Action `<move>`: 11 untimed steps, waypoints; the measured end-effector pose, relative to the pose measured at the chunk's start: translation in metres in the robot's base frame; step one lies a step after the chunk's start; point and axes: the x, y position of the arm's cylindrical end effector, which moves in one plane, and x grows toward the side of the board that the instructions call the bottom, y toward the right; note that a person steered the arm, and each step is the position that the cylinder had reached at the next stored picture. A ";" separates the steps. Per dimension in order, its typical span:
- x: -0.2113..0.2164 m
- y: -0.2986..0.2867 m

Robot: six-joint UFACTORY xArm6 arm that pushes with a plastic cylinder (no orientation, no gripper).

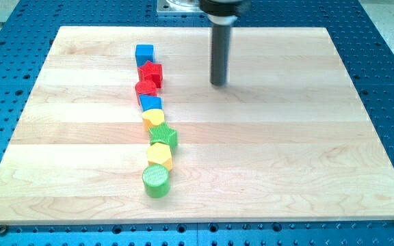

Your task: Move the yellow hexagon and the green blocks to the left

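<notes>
The yellow hexagon [160,155] lies low in a line of blocks left of the board's middle. A green star-shaped block [163,137] touches it from above and a green cylinder [156,181] sits just below it. My tip [218,83] is on the board at the view's upper middle, well to the right of and above these blocks, touching none.
The line goes on upward: a yellow rounded block [153,119], a small blue block [150,103], a red cylinder [145,89], a red star [151,72] and a blue cube [144,53]. The wooden board [286,157] lies on a blue perforated table.
</notes>
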 end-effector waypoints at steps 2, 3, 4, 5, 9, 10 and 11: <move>0.097 -0.022; 0.109 -0.047; 0.110 -0.072; 0.111 -0.090; 0.158 -0.077; 0.159 -0.095; 0.161 -0.091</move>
